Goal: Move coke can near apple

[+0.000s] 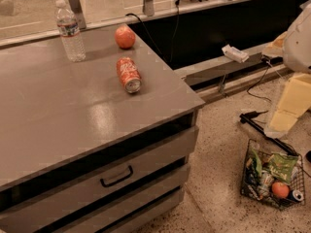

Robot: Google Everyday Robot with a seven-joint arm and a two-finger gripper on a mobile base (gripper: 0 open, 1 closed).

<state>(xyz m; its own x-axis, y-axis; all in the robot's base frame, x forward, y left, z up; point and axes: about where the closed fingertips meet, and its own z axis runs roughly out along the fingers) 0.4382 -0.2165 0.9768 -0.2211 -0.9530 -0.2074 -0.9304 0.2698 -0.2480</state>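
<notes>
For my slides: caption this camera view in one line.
Coke can lies on its side on the counter, apart from the apple beyond it; gripper at the right edge of frame.

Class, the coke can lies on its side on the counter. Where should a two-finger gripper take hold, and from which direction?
Probably from above, at mid-body, fingers closing across the round sides of the coke can. It lies flat with a silver end facing the front of the counter, so the ends are awkward to reach while the curved sides stand free. The gripper is in view at the right edge.
</notes>
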